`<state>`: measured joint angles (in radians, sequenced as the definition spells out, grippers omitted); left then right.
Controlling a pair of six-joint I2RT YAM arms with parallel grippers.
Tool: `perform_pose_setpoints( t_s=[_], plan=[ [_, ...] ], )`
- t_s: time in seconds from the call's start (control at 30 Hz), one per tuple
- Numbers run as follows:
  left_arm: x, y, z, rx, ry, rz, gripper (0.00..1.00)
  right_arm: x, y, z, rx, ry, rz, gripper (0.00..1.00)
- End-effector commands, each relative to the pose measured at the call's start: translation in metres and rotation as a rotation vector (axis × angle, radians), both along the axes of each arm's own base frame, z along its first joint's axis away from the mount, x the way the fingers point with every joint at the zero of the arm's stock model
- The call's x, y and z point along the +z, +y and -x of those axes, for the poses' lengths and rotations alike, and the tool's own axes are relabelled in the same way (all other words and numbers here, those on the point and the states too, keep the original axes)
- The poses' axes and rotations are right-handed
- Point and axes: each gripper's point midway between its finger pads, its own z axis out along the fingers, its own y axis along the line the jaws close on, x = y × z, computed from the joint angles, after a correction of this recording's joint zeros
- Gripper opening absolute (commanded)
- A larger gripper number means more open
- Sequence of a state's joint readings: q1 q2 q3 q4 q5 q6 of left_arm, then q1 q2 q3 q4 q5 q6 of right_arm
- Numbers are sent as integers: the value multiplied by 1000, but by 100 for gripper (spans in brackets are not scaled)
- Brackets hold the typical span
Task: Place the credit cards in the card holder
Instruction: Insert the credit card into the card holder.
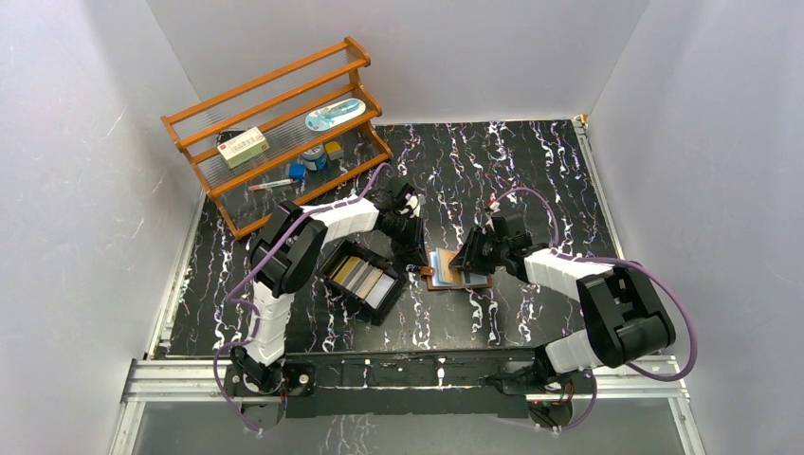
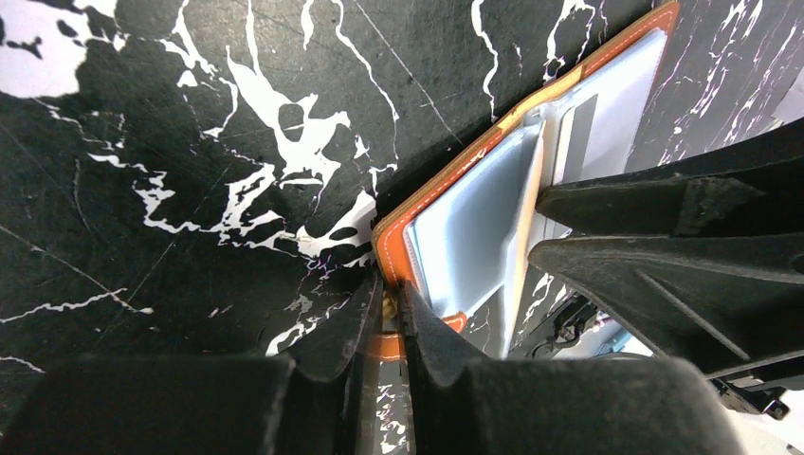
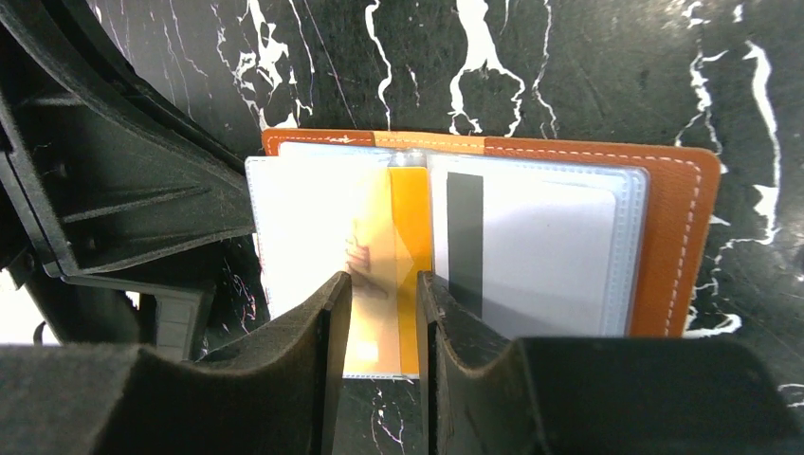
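Observation:
The card holder (image 1: pixel 455 269) lies open mid-table, brown-orange outside with clear inner sleeves. My left gripper (image 2: pixel 389 289) is shut on its small orange strap (image 2: pixel 391 343) at the left edge. In the right wrist view a white card with a black stripe (image 3: pixel 540 251) sits in the right sleeve, and a gold-orange card (image 3: pixel 403 237) lies in the middle sleeve. My right gripper (image 3: pixel 384 280) hovers just over that orange card, jaws a little apart, and nothing is pinched between them. More credit cards (image 1: pixel 368 278) lie side by side in a black tray (image 1: pixel 338 258) left of the holder.
A wooden shelf rack (image 1: pixel 275 133) with small boxes and other items stands at the back left. White walls enclose the black marbled table (image 1: pixel 531 171). Both arms meet closely over the holder, and the right gripper's body (image 2: pixel 664 237) fills the right of the left wrist view.

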<state>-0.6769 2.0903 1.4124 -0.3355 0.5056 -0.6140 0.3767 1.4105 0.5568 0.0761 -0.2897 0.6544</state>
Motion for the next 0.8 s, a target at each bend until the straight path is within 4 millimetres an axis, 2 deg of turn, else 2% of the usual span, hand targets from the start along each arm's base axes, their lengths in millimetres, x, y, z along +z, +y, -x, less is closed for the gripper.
perform_pose_setpoints(
  t_s=[0.0,0.2,0.47,0.77],
  plan=[
    [5,-4,6,-16,21,33,10,11,13,-12,20,-48,-16,40],
    [5,-4,6,-17,20,33,10,13,19,-10,40,-55,-24,40],
    [10,-5,1,-23,-6,26,10,32,8,-14,-2,-85,25,44],
    [11,-5,1,-22,-7,27,10,17,5,-12,-36,-42,57,47]
  ],
)
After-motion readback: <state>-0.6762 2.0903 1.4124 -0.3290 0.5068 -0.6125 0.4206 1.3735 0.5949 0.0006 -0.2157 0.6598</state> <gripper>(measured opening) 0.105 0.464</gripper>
